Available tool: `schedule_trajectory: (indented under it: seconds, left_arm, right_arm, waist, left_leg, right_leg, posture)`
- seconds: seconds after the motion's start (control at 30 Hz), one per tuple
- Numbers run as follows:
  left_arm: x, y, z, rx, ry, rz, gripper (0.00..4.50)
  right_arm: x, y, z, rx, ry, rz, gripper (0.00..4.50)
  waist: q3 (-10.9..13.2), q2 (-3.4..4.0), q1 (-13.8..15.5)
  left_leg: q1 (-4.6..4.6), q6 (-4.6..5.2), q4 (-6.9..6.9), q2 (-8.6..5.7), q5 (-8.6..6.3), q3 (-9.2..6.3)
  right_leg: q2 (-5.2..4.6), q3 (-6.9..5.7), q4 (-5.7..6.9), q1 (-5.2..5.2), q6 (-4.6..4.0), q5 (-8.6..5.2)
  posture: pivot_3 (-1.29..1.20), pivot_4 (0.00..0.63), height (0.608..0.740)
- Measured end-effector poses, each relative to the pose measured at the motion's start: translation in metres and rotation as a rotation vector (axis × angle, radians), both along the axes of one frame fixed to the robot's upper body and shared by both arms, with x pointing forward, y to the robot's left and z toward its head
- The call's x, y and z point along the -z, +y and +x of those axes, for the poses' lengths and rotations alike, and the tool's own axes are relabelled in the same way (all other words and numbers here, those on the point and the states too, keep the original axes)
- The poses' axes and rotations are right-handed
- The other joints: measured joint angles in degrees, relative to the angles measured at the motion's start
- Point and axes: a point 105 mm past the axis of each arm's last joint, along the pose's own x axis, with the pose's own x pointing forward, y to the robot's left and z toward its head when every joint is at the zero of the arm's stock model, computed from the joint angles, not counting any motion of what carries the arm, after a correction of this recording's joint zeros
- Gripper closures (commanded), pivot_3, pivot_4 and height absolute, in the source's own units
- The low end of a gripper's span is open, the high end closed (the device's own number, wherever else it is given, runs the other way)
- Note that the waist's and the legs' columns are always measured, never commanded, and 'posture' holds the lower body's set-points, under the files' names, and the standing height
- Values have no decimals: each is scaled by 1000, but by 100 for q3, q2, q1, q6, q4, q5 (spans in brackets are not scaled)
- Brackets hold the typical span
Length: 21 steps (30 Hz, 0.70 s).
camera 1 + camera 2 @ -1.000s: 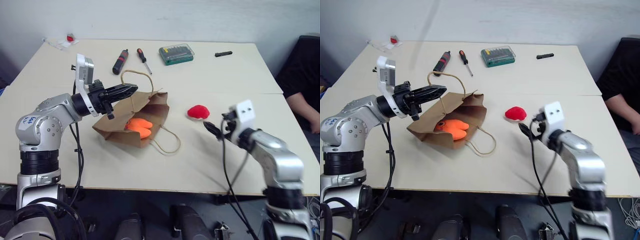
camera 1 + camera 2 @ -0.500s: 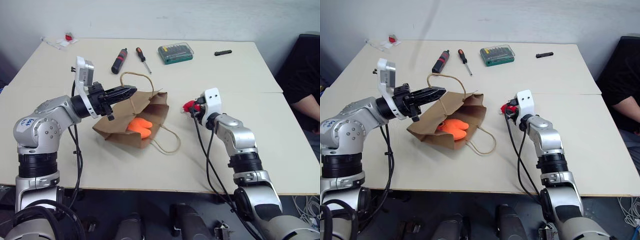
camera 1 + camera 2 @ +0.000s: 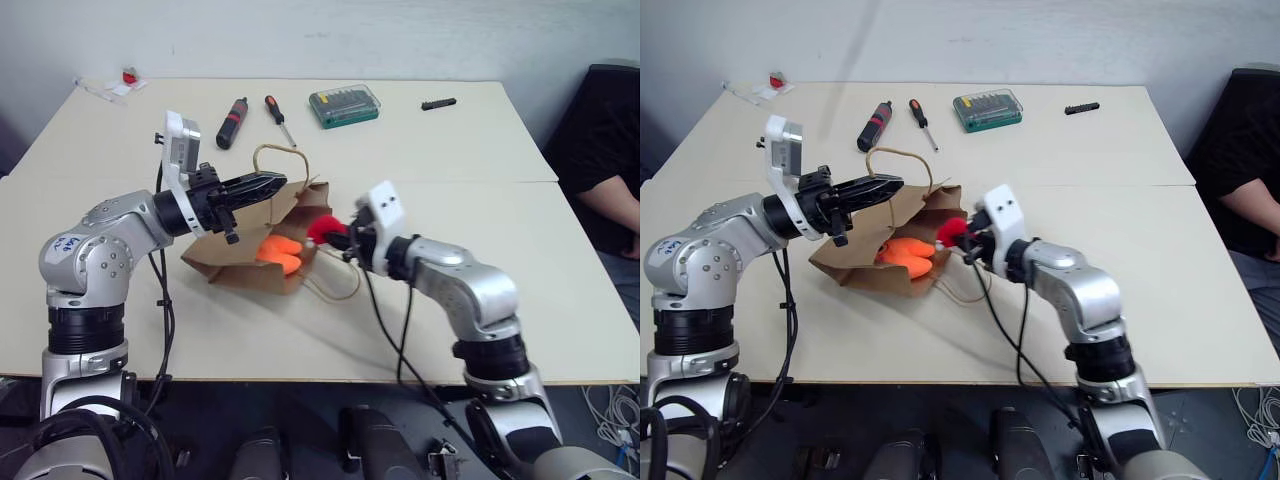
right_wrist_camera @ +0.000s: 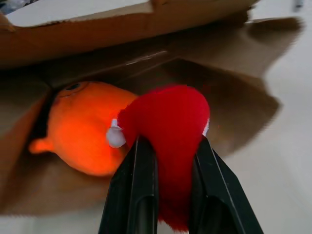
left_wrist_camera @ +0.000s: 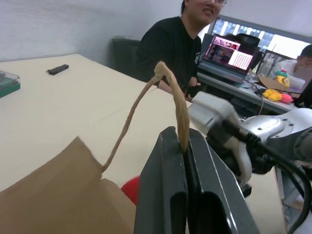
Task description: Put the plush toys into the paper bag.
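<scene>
The right hand point(image 3: 338, 236) grips the red plush toy point(image 3: 321, 228) just at the mouth of the paper bag point(image 3: 250, 262) lying on the table point(image 3: 450, 170). Beyond it, inside, lies the orange plush toy point(image 3: 278, 254). The left hand point(image 3: 272, 182), shut on the handle point(image 3: 280, 155), holds the mouth open.

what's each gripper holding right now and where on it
The left gripper pinches the paper bag's loop handle. The right gripper clamps the red plush toy across its body.

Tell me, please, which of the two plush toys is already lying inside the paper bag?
The orange plush toy lies inside the paper bag; the red plush toy is clamped in the right gripper at the bag's mouth.
</scene>
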Motion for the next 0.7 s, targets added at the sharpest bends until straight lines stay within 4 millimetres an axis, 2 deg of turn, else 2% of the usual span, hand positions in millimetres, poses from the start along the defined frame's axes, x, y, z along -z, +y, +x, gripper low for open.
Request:
schedule_trajectory:
  seconds: [0.27, 0.37, 0.47, 0.57, 0.7]
  left_arm:
    - [-5, -9, -12, 76, -1, 5, 4500]
    - [-3, -10, -12, 78, 2, 8, 4500]
    - [1, -10, -11, 72, 10, 9, 4500]
    - [1, -8, -10, 61, 3, 9, 4500]
    - [2, -1, -2, 19, 2, 5, 4500]
  right_arm:
    - [-3, 35, 39, 42, 54, 52, 4216]
    - [-2, 48, 48, 59, 119, 103, 4216]
    - [9, 52, 51, 83, 217, 163, 4216]
    - [19, 53, 51, 86, 265, 177, 3287]
    - [7, 58, 44, 23, 225, 175, 1767]
  waist:
    - [0, 1, -25]
    - [0, 1, -47]
    - [1, 2, -46]
    - [1, 3, -46]
    - [2, 4, -50]
  left_leg:
    - [-11, 6, -5, 2, -3, -2]
    - [-10, 5, -6, 4, -3, -3]
    - [-11, 5, -6, 5, -3, -4]
    - [-14, 5, -6, 4, -3, -5]
    - [-16, 5, -6, 4, -3, -6]
  right_leg:
    - [-2, -6, 3, -2, 1, 0]
    - [-2, -7, 4, -2, 1, 0]
    - [-2, -8, 3, -2, 0, 0]
    - [-4, -8, 3, -3, 1, 0]
    - [-3, -10, 4, -6, 1, 0]
  posture:
    - [0, 150, 740]
    - [0, 150, 740]
    - [0, 150, 740]
    - [0, 150, 740]
    - [0, 150, 740]
